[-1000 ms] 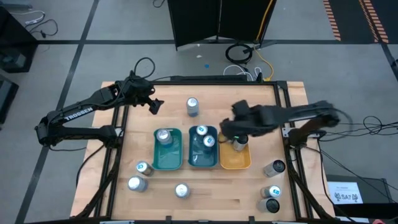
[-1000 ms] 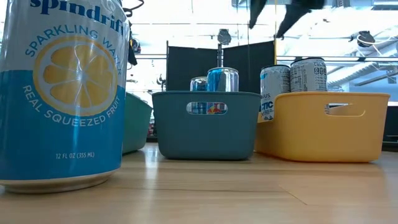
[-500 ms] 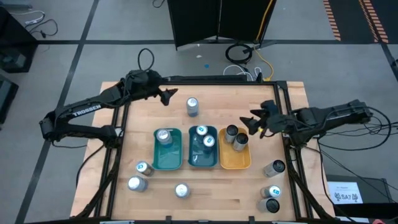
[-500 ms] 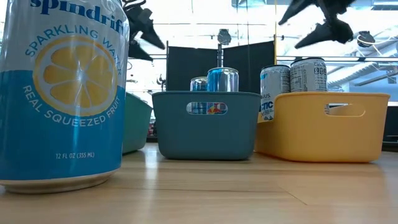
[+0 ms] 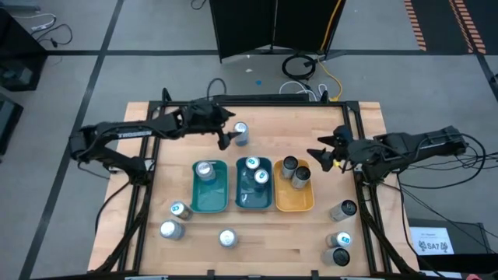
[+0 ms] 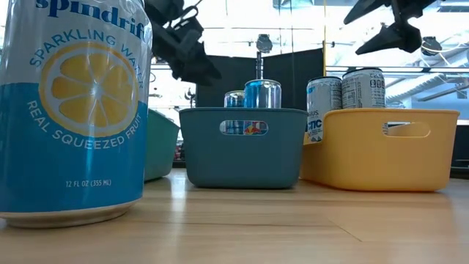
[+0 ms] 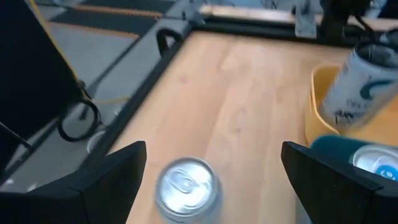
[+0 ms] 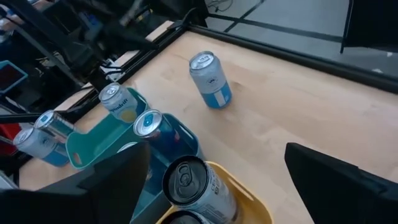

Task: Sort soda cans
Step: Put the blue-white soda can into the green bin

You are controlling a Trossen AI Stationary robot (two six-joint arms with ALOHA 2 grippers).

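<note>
Reaching over the table's far side, the left gripper (image 5: 228,135) is held spread open just beside a lone upright can (image 5: 240,133), apparently for grasping, while the empty, open right gripper (image 5: 321,155) hangs near the orange tray (image 5: 295,202), where two cans stand.

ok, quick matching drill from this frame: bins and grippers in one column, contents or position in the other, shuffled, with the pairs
1. green bin
2. blue bin
3. yellow bin
4. left gripper

A. two dark-topped cans
B. open beside the lone can at the table's far side
C. one can
D. two blue-topped cans

Pairs: 1-C, 2-D, 3-A, 4-B
</note>
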